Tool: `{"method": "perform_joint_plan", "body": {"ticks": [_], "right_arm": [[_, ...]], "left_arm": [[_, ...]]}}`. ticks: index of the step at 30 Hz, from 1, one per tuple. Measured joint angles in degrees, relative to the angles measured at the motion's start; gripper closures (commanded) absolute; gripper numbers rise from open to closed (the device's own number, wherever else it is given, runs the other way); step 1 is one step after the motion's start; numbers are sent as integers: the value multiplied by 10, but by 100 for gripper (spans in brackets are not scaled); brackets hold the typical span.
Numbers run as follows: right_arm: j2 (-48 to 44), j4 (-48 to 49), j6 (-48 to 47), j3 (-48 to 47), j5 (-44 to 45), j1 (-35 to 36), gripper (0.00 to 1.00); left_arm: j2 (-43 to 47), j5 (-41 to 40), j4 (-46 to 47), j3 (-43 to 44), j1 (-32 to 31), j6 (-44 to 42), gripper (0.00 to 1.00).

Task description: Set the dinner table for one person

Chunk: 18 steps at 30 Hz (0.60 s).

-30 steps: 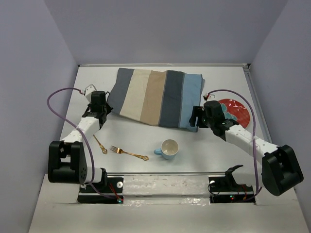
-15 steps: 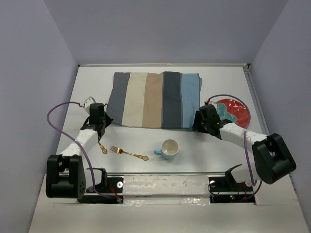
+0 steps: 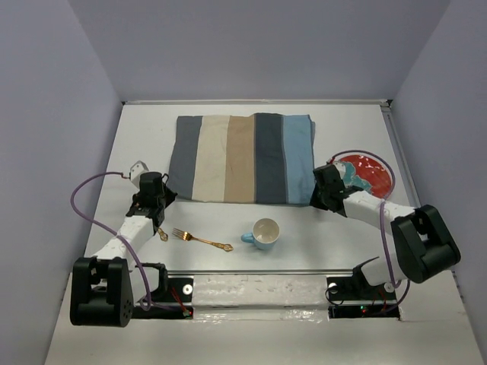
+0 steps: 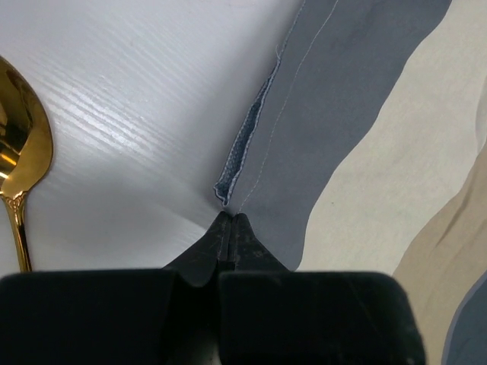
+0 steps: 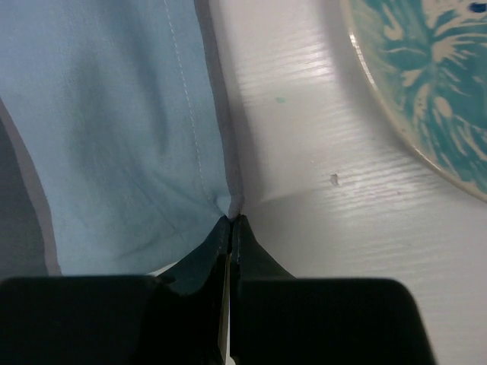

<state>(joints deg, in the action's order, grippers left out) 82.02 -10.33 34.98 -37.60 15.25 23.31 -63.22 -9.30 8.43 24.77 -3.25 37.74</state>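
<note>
Finding: the left gripper (image 4: 230, 222) is clamped on the striped mat (image 3: 242, 158) at its 7 o'clock corner, the right gripper (image 5: 230, 222) at 5 o'clock. The paired grips probably serve to drag it flat across the dinner table (image 3: 335, 243) beneath.

The mat (image 3: 241, 158) now lies square (right claw (image 5: 230, 220) has clamped its corner).

High rear overview of table (image 3: 350, 129) — close wrist views at opposite mat (image 3: 240, 158) corners
</note>
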Motion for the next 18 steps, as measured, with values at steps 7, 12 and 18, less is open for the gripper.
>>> {"method": "perform_joint_plan", "body": {"ticks": [7,12,18], "right_arm": [[-70,-32,11,9,24,-1,90],[-89,-45,21,23,29,-1,37],[-162,-80,26,29,34,-10,27]], "left_arm": [[39,-1,5,-35,0,8,99],[74,3,5,-54,0,13,3],[144,22,-9,-54,0,17,1]]}}
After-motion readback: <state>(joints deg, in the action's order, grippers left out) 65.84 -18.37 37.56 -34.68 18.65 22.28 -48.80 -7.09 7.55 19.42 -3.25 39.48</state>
